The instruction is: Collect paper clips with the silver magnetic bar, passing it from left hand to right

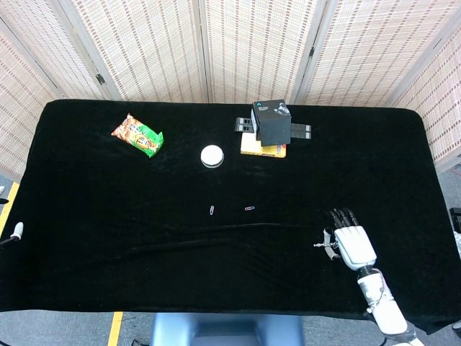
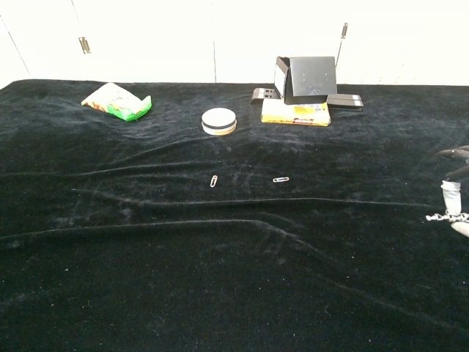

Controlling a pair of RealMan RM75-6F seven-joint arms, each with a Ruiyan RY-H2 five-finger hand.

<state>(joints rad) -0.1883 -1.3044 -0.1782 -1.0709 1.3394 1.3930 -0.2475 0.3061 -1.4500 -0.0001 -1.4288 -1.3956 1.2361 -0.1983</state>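
Note:
My right hand (image 1: 351,246) hovers over the near right part of the black table (image 1: 108,216), palm down, and grips the silver magnetic bar (image 1: 326,245). The bar pokes out to the left of the hand, and small metal clips seem to cling to it. In the chest view the right hand (image 2: 456,209) is cut off by the right edge, with the clips (image 2: 442,217) dangling below it. Two loose paper clips (image 1: 212,210) (image 1: 249,209) lie near the table's middle, also seen as paper clips (image 2: 213,180) (image 2: 280,179). At the left edge only a small white tip (image 1: 16,231) shows, perhaps my left hand.
A green and orange snack bag (image 1: 137,135) lies at the back left. Behind the clips sits a round white tin (image 1: 212,156). A black box on a yellow box (image 1: 269,126) stands at the back centre. The cloth has wrinkles across the middle.

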